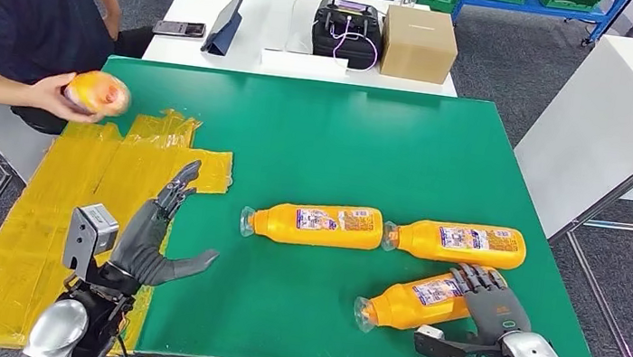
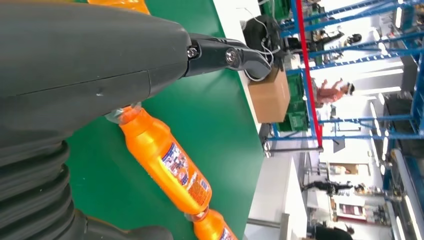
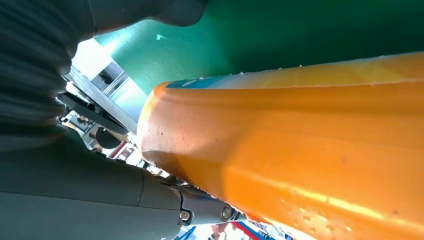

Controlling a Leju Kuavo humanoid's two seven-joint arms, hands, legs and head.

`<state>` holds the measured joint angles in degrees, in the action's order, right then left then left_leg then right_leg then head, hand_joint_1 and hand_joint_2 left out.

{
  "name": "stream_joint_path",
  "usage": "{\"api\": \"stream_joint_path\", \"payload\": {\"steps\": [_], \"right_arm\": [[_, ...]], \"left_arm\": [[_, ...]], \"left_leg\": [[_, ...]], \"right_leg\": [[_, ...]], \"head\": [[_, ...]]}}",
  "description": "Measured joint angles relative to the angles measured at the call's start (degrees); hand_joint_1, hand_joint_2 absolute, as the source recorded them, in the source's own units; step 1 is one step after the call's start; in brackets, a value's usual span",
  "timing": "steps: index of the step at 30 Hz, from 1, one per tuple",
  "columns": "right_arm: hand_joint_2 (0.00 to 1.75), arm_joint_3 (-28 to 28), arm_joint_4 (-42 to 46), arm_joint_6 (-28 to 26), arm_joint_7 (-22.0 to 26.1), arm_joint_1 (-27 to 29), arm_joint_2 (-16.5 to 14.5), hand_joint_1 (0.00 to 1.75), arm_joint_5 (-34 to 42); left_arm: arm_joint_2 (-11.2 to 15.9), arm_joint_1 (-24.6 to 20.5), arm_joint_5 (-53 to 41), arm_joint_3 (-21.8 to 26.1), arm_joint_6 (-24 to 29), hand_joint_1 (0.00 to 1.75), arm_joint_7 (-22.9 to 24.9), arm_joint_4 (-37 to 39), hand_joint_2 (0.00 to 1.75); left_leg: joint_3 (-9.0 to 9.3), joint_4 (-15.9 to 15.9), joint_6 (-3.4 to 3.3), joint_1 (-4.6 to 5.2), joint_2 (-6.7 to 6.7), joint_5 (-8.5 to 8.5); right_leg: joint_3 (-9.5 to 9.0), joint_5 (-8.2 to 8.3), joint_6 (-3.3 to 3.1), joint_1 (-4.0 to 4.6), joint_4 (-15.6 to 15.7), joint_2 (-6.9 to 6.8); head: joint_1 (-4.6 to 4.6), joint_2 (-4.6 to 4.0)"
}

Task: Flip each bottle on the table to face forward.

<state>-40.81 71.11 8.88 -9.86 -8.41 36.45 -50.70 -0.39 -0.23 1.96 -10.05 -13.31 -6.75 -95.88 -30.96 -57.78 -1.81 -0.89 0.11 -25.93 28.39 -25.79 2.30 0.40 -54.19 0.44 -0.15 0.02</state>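
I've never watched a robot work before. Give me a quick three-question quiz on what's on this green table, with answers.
1. How many orange bottles lie on the green table?
2. True or false: the left hand holds a bottle.
3. Which bottle does the right hand rest on: A) the left bottle, B) the right bottle, C) the near bottle?

Key
1. Three; a fourth is in a person's hand beside the table.
2. False; its fingers are spread over the table, touching nothing.
3. C; its fingers lie over that bottle's base end.
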Motion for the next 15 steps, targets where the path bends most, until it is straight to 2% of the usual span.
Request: {"api": "stream_joint_path", "payload": {"steps": [2, 6, 15], "right_arm": [[1.75, -0.72, -0.01, 0.05, -0.08, -0.25, 0.70, 0.00, 0.87], [1.75, -1.75, 0.01, -0.01, -0.44, -0.50, 1.63, 0.00, 1.37], [1.75, -3.80, -0.04, -0.90, -3.35, -0.78, 2.32, 0.00, 0.31]], "left_arm": [[-0.05, -0.27, 0.01, -0.10, -0.07, 0.00, -0.02, 0.24, 1.75], [-0.09, -0.61, -0.01, -0.31, -0.06, 0.00, -0.17, 0.76, 0.00], [-0.13, -0.91, -0.25, -0.74, 0.08, 0.00, -0.16, 1.09, 0.00]], "left_leg": [[0.03, 0.00, -0.06, -0.01, -0.03, -0.03], [0.12, 0.00, -0.20, -0.03, -0.08, -0.08], [0.12, 0.01, -0.28, -0.08, -0.23, -0.10]], "right_leg": [[-0.08, -0.03, 0.02, 0.01, 0.06, 0.00], [-0.32, -0.06, 0.06, 0.03, 0.20, -0.02], [-0.52, -0.06, 0.05, 0.02, 0.51, -0.06]], "head": [[0.00, 0.00], [0.00, 0.00], [0.01, 0.00]]}}
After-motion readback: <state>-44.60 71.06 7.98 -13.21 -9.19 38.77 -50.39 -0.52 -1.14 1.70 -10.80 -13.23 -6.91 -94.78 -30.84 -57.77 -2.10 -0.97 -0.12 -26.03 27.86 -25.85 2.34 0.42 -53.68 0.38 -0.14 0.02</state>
